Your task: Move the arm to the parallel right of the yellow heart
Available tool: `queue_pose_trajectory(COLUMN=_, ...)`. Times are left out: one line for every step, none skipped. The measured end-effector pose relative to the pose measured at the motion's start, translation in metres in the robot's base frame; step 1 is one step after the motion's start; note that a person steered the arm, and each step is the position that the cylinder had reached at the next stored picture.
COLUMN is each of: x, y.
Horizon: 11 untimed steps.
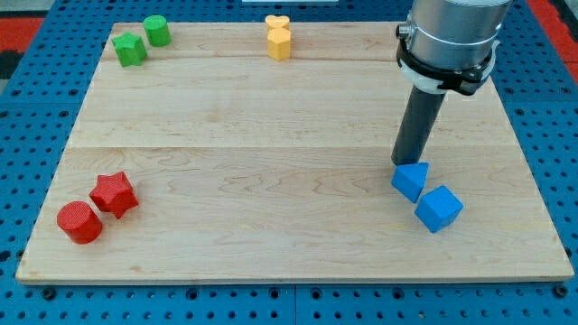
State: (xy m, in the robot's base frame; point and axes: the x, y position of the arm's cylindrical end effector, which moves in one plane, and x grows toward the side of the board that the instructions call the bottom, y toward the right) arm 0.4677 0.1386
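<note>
The yellow heart point(279, 37) stands near the top edge of the wooden board point(271, 153), a little left of the middle. My tip point(405, 163) is far from it, down at the view's lower right. The tip rests right against the top edge of the blue triangle point(411, 180). A blue cube point(439, 208) lies just below and right of that triangle, touching or nearly touching it.
A green star point(130, 49) and a green cylinder point(156, 31) sit at the top left corner. A red star point(114, 193) and a red cylinder point(79, 222) sit at the bottom left. The arm's grey body point(452, 36) hangs over the top right.
</note>
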Motion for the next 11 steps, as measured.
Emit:
queue_pose_trajectory(x=0.0, y=0.0)
queue_pose_trajectory(x=0.0, y=-0.004)
queue_pose_trajectory(x=0.0, y=-0.012)
queue_pose_trajectory(x=-0.034, y=-0.03)
queue_pose_trajectory(x=-0.077, y=-0.045)
queue_pose_trajectory(x=-0.107, y=-0.049)
queue_pose_trajectory(x=-0.128, y=-0.028)
queue_pose_trajectory(x=-0.197, y=-0.016)
queue_pose_trajectory(x=-0.261, y=-0.037)
queue_pose_trajectory(x=-0.276, y=-0.048)
queue_pose_trajectory(x=-0.276, y=-0.052)
